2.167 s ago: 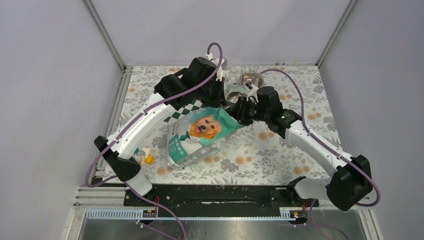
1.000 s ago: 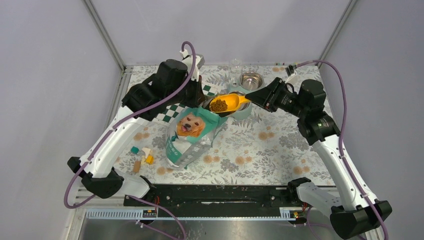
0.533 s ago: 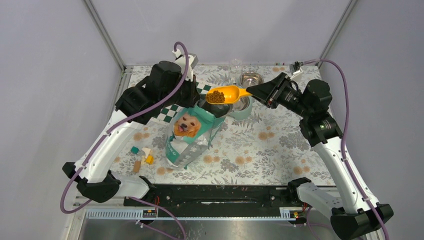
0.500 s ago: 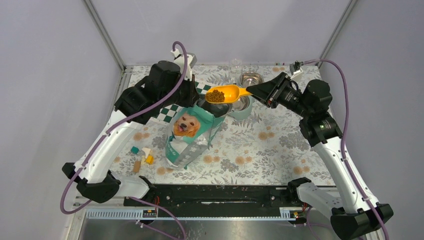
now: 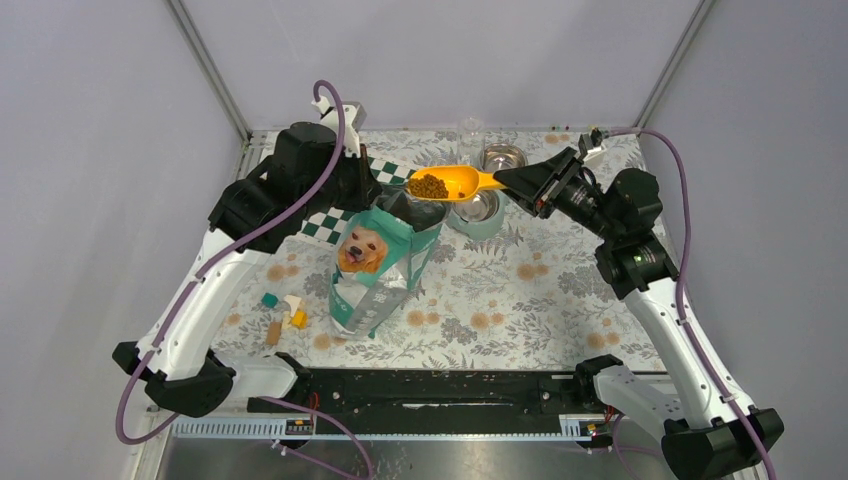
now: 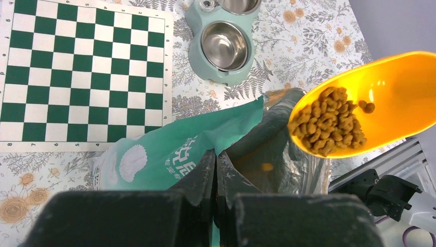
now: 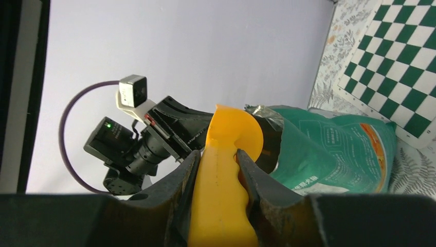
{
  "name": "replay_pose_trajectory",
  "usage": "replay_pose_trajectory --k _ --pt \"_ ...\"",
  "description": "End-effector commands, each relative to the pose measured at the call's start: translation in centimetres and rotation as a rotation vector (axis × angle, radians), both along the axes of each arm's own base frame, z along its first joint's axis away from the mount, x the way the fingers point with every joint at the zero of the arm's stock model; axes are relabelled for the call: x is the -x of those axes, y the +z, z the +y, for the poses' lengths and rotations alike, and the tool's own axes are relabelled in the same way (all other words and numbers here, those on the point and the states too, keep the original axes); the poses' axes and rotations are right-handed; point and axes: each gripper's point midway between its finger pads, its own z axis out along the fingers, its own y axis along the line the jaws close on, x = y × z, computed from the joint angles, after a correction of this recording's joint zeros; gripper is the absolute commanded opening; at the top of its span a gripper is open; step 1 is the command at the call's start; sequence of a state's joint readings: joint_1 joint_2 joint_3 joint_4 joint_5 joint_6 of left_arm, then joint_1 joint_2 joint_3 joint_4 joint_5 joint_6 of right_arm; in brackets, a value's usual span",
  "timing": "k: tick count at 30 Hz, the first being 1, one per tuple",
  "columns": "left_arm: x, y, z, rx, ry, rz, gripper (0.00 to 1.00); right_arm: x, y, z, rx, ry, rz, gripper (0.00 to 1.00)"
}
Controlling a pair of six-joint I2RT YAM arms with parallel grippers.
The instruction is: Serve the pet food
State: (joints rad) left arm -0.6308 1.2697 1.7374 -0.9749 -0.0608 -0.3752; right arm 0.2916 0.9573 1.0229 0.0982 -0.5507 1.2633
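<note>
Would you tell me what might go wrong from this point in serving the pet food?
The brown kibble pellets sit heaped at the open lip of the orange plastic scoop, so tilting it on the way to the teal two-bowl feeder may scatter them. The left pincer alone pinches the rim of the open teal-green bag; letting go may topple it.

Bright even light, soft shadows, sharp

The top camera looks down from high at 6 o'clock, both wrist cameras sit close, and all three share the scoop and bag.
</note>
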Motion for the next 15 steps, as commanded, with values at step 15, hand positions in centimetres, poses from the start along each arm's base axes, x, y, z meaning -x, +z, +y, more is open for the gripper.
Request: replay_pose_trajectory --k 15 --pt "-1.7 10.1 0.4 0.264 0.056 -0.316 0.00 -1.1 5.4 -2.1 -0.250 -0.129 -0.144 0.00"
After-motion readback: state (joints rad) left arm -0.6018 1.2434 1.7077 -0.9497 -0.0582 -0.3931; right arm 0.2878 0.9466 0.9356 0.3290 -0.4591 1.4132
